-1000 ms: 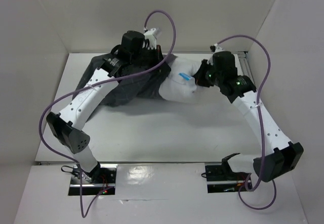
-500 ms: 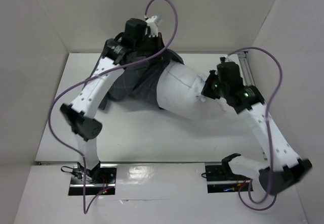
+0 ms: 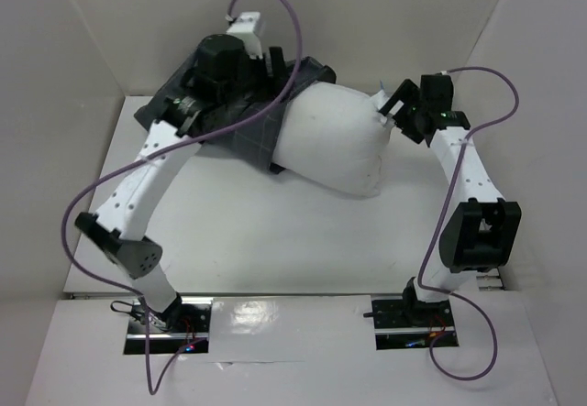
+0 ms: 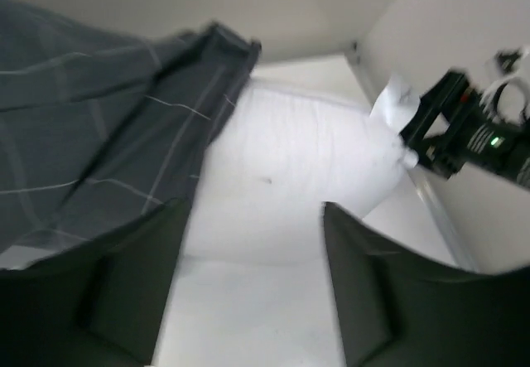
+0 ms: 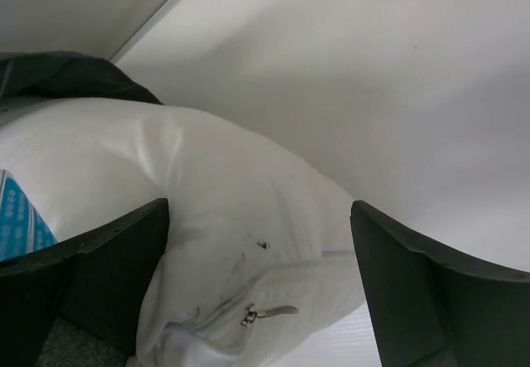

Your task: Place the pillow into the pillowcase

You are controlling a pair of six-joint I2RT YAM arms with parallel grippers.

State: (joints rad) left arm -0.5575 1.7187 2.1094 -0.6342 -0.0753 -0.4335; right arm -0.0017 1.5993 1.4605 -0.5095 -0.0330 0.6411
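Note:
The white pillow [image 3: 332, 140] lies across the back middle of the table. Its left end is covered by the dark grey checked pillowcase [image 3: 240, 117]. My left gripper [image 3: 275, 67] hovers over the pillowcase's upper edge. In the left wrist view this gripper [image 4: 252, 288] is open with nothing between its fingers, and the pillow [image 4: 290, 168] and pillowcase [image 4: 99, 135] lie beyond. My right gripper [image 3: 393, 108] sits at the pillow's right corner. In the right wrist view it [image 5: 261, 288] is open, its fingers spread either side of the pillow's zip corner [image 5: 265, 313]. A blue tag [image 5: 16, 218] shows at the left.
White walls enclose the table on the left, back and right. A metal rail [image 3: 449, 117] runs along the right edge behind my right arm. Purple cables loop above both arms. The bare table front [image 3: 293, 241] lies between the pillow and the arm bases.
Both grippers have gone from shut to open and let go of the cloth. The pillow has shifted back and puffed up. The right arm has swung to the back right.

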